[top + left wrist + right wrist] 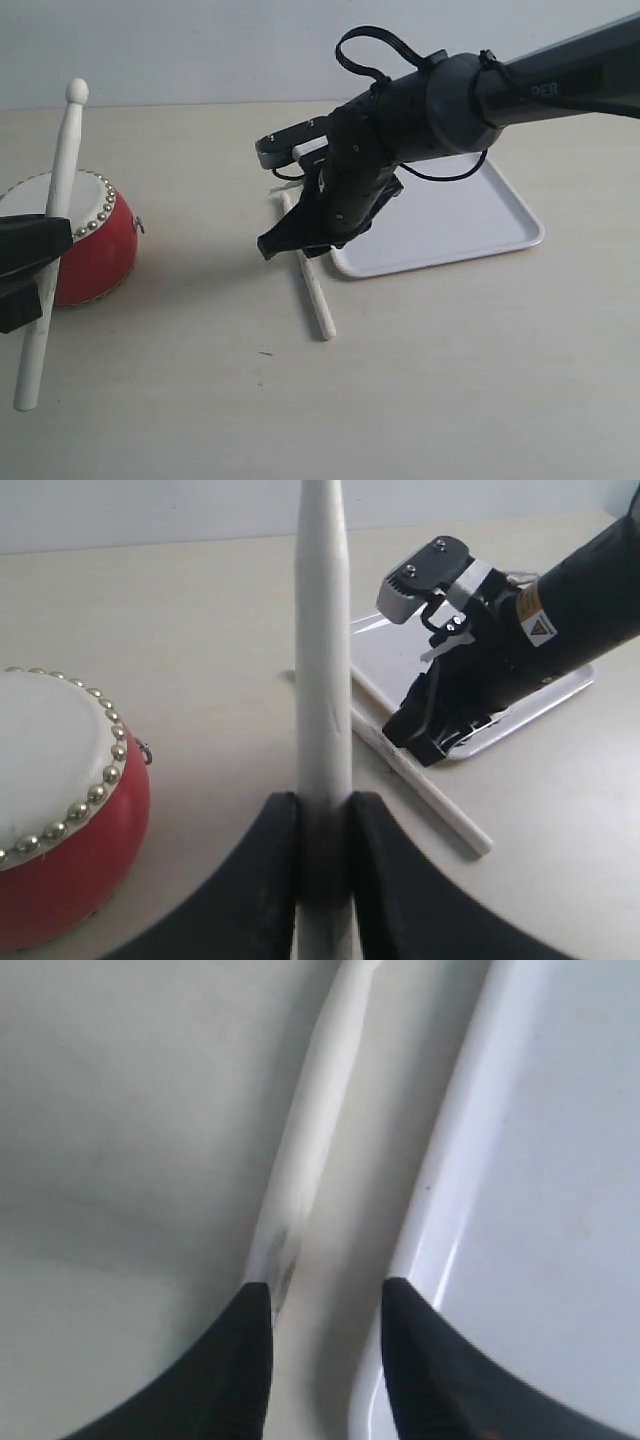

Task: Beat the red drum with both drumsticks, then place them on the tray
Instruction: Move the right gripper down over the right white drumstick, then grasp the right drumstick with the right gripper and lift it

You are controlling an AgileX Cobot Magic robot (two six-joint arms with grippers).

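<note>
Nearest the lens, at far left, the black left gripper point(40, 262) was found clamped on the held drumstick point(62, 170), a thin pale cream wooden stick with a small rounded tip. The grip sat below mid-length and the tip pointed upward. Just beside it the red drum point(100, 255), a squat glossy red barrel with an off-white skin ringed in brass studs, was seen standing on the pale beige table point(450, 390). In the left wrist view the stick was seen clear of the drum.

Towards the middle, the second drumstick point(315, 290), alike in make, was noted lying flat on the table. It lay just beside the left edge of the flat white rounded-corner plastic tray point(500, 225), parted from it by a narrow strip of table. The black right gripper point(326, 1305) was held low over it, jaws part open and nothing between them.

Step in hand was judged to be the pick-up of the second drumstick. In the right wrist view one finger point(245, 1360) was lined up over the stick itself and the other stood close to the tray rim, so the gap was centred on bare table. A small sideways shift away from the tray was judged necessary before descent, so that the stick would be straddled and the tray-side finger kept off the rim. A grip well back from the tip was thought best for a controlled beat.
</note>
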